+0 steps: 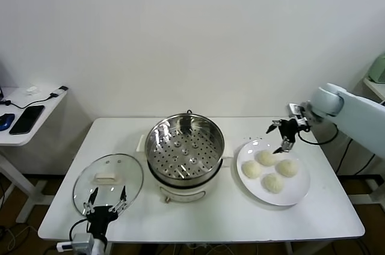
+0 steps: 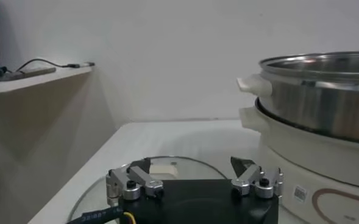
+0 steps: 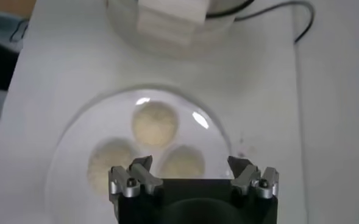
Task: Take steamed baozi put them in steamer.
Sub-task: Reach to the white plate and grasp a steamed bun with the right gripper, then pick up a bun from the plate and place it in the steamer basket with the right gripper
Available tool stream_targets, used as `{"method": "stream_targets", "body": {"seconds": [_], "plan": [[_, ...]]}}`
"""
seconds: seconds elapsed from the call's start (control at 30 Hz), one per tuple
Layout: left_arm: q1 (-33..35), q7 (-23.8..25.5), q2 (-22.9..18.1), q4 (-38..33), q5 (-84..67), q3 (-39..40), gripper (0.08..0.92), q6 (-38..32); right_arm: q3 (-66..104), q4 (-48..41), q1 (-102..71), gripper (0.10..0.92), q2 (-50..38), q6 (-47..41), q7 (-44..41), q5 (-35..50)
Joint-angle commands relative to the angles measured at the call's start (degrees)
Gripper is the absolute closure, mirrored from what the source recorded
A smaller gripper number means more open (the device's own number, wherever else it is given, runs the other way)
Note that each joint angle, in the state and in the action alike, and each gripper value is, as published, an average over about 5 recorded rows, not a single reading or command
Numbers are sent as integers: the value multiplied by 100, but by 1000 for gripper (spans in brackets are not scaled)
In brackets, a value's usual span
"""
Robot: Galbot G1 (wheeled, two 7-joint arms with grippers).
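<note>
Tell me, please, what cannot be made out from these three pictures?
- Right wrist view: the fourth of the steamed baozi; the right hand covers it.
- Left wrist view: the inside of the steamer; its wall hides the tray.
- Left wrist view: the near part of the glass lid, behind the left hand.

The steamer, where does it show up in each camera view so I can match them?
Head view: steamer at table centre, between glass lid and plate.
Left wrist view: its steel pot and cream base fill the right side.
Right wrist view: only its cream handle at the top edge.
Shared landmark: the white table.
</note>
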Motion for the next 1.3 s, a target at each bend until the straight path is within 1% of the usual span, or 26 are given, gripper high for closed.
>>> {"method": "stream_targets", "body": {"seconds": [0.03,0.27,0.63,0.83,0.97,1.13,1.2,1.3], "plan": [[-10,-4,-2,129,3,-12,177,-59,-873,-672,2,203,620,-440,204,250],[-25,-9,-10,226,16,3,177,-102,-373,-1118,-584,203,893,-684,678,36],[-36,-18,0,288,36,10,177,-147,-37,-1397,-915,203,1116,-774,778,-13],[-33,-16,-10,231,42,25,177,-126,-31,-1389,-950,207,1158,-844,797,-37],[-29,-17,-23,207,61,42,177,-121,-21,-1405,-972,243,1178,-871,824,-98],[-1,-16,-46,151,108,50,177,-111,26,-1361,-965,329,1162,-899,848,-142],[19,-22,-53,125,120,50,177,-109,53,-1271,-934,356,1119,-906,821,-95],[36,-56,-77,84,130,45,177,-83,-19,-1010,-750,372,974,-915,763,-20]]}}
